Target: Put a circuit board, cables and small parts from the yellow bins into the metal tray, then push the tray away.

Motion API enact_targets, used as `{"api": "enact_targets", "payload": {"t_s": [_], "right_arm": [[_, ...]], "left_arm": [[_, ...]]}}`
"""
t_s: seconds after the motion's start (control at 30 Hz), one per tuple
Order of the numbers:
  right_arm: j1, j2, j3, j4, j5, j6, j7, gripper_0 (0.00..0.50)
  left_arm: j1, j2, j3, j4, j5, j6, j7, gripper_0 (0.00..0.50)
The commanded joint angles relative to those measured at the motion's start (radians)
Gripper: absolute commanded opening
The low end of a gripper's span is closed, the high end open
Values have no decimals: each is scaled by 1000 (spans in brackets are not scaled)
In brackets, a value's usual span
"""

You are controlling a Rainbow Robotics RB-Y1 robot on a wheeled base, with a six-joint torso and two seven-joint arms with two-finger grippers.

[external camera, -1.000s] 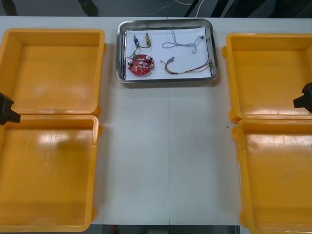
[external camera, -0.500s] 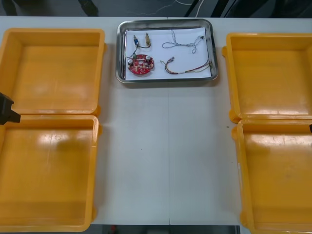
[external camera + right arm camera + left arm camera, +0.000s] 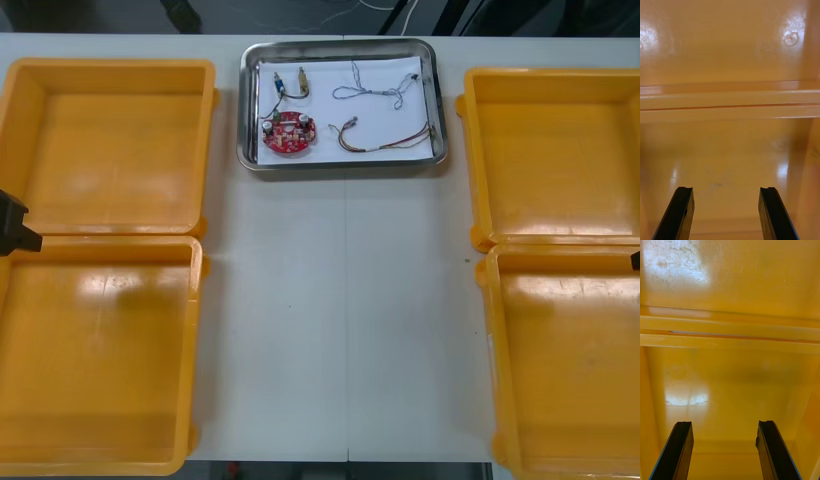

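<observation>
The metal tray (image 3: 340, 46), white inside, stands at the table's far middle. In it lie a round red circuit board (image 3: 287, 133), a twisted blue and white cable (image 3: 375, 92), a red and yellow cable (image 3: 388, 141) and small metal parts (image 3: 289, 80). My left gripper (image 3: 12, 225) sits at the table's left edge, over the seam between the two left bins. The left wrist view shows it open (image 3: 724, 425) above a bare bin floor. A sliver of my right gripper (image 3: 635, 261) shows at the right edge. It is open (image 3: 725, 191) over bare bin floor in its wrist view.
Yellow bins flank the table: far left (image 3: 110, 145), near left (image 3: 95, 350), far right (image 3: 550, 160), near right (image 3: 570, 360). All look bare inside. A wide strip of white table (image 3: 340, 310) runs between them, in front of the tray.
My right gripper has drawn back toward the right edge and slightly nearer, leaving just a sliver in the front view. The left gripper and the tray's contents have not moved.
</observation>
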Motion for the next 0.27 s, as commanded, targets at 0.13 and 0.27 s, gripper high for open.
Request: {"api": "enact_targets", "payload": {"t_s": [0.13, 0.27], "right_arm": [[11, 14, -36, -20, -6, 3, -52, 500], [11, 15, -39, -26, -8, 3, -52, 500]], "left_arm": [[19, 47, 30, -28, 7, 6, -74, 500], [19, 47, 30, -28, 7, 6, -74, 500]]}}
